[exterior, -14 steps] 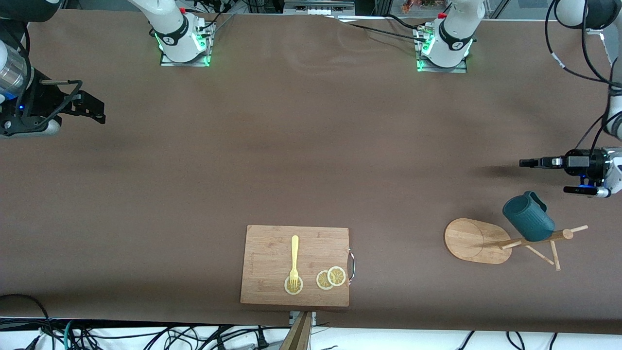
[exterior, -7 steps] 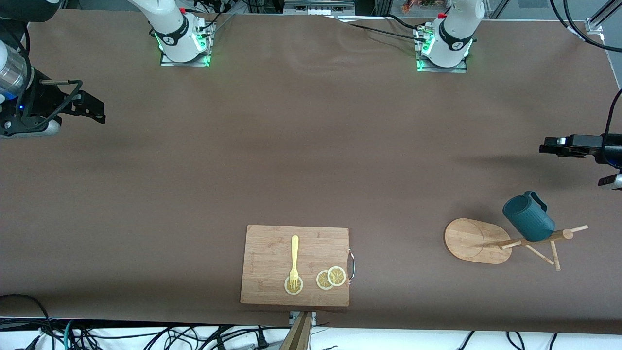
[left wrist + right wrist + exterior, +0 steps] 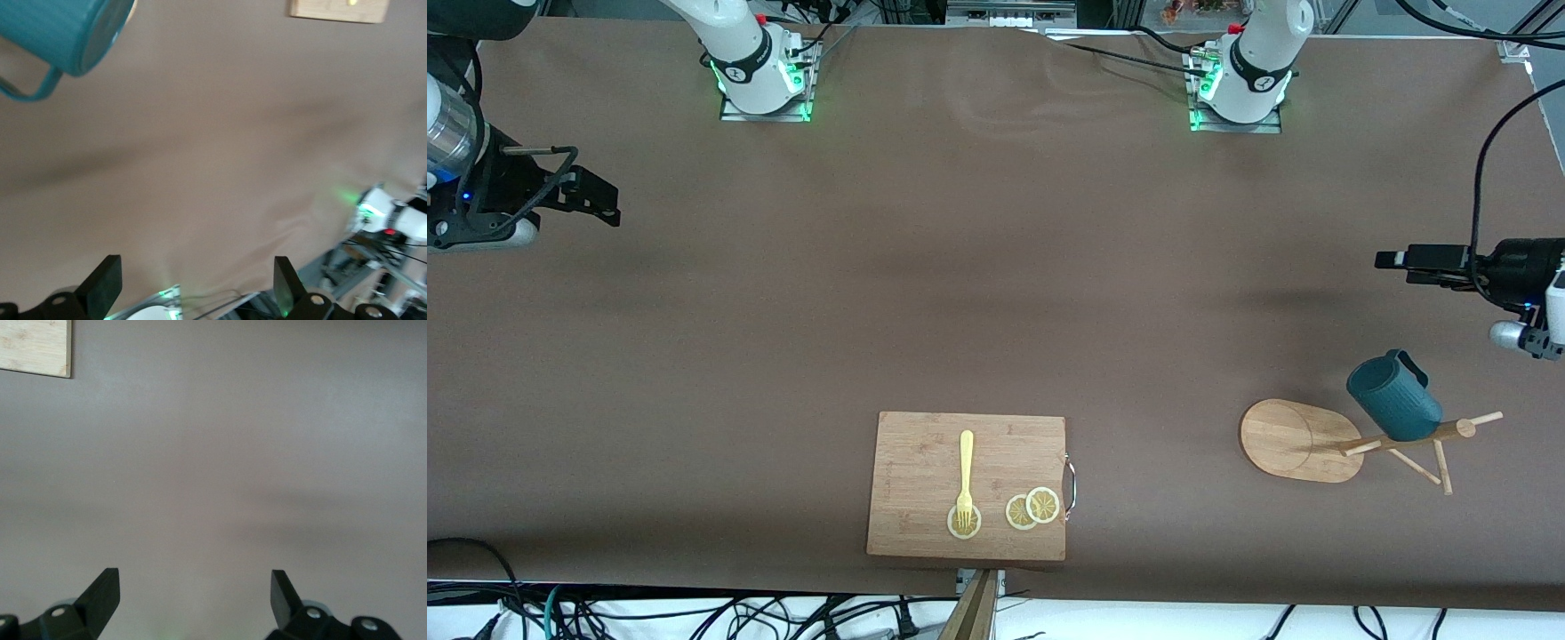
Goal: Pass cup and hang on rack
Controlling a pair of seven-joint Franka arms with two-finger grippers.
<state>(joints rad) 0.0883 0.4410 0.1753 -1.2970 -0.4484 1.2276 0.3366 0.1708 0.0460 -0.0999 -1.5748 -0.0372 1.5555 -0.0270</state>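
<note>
Both grippers are hanging wide open: the left gripper over bare table near the rack, the right gripper waiting at its end. The cup is hanging tilted on a rack peg.

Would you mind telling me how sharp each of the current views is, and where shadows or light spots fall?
Front view: sharp and evenly lit; green lights glow at both arm bases, and the left gripper casts a soft shadow on the table. Left wrist view: soft, the cup smeared, a green glow near the open fingertips. Right wrist view: soft, bare table with faint shadow bands above the right gripper.
</note>
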